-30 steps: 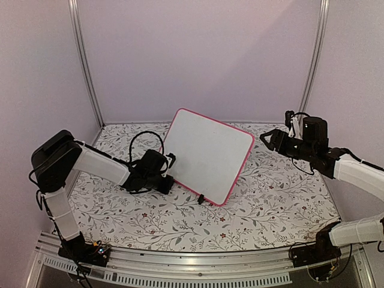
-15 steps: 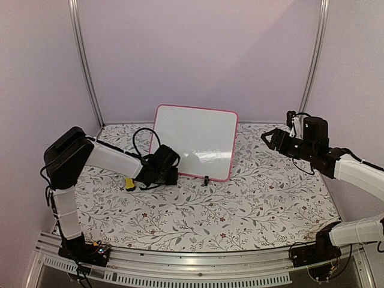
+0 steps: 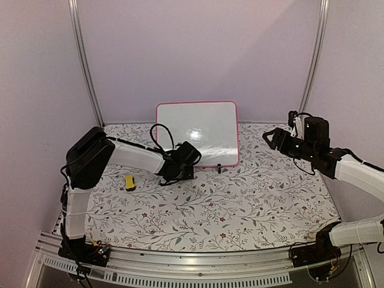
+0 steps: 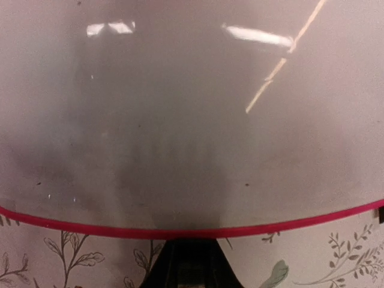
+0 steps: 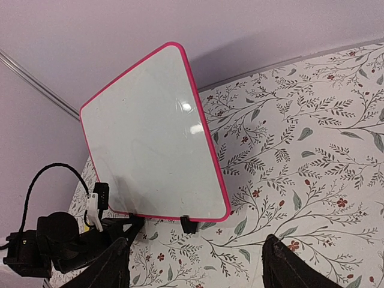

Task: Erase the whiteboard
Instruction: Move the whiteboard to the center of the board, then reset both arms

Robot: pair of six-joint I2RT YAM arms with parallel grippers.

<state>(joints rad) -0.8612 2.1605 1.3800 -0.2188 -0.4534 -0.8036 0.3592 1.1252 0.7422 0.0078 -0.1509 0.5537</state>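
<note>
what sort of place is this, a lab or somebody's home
Most likely a robot lab test cell, not a home: left arm and right arm bolted to an aluminium rail, bare walls with metal posts, a whiteboard staged on the floral tabletop.

Closed in on three sides by plain pale lilac walls (image 3: 198,54), matte and bare. A slim silvery metal rail (image 3: 84,66) up the left back corner, a twin rail (image 3: 313,60) up the right. Below, a desk (image 3: 180,231) spread with a white cloth (image 3: 270,198) printed with grey-green leafy sprigs and small red flowers, reaching to the foot of the back wall. Along the near edge, a ribbed aluminium bar (image 3: 198,261). Soft, even light, only faint shadows on the cloth.
</note>
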